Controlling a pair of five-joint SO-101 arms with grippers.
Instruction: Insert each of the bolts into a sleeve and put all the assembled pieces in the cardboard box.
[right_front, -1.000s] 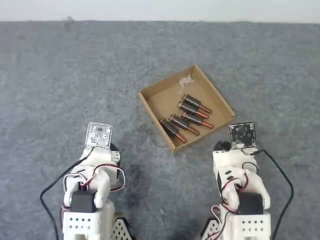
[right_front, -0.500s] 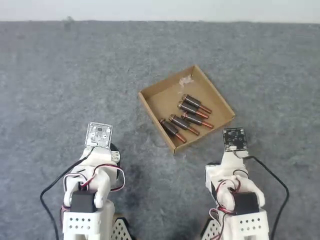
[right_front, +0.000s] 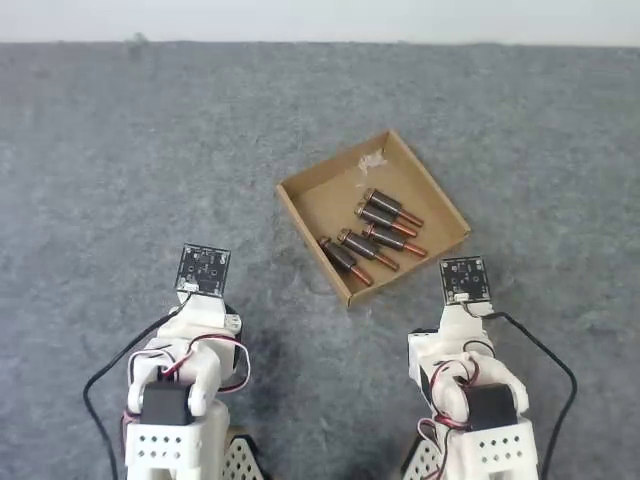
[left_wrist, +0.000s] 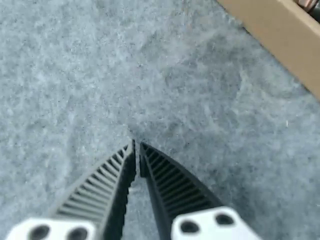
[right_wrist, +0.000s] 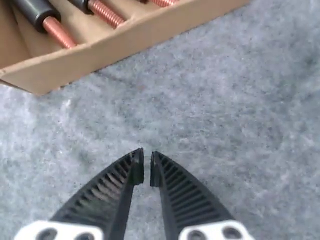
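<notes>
fingers (left_wrist: 112, 185) of the left gripper (left_wrist: 136, 145) and right gripper (right_wrist: 146, 152) are pinched together on nothing, above grey carpet (right_front: 150, 150) beside the cardboard box (right_front: 330, 195), where 5 bolt-in-sleeve pieces (right_front: 375, 235) lie; the task looks finished.

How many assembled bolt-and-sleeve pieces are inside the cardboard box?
5. All lie roughly parallel in the cardboard box: piece one farthest from the arms, then piece two, piece three, piece four, and piece five by the near wall. None seems hidden.
</notes>
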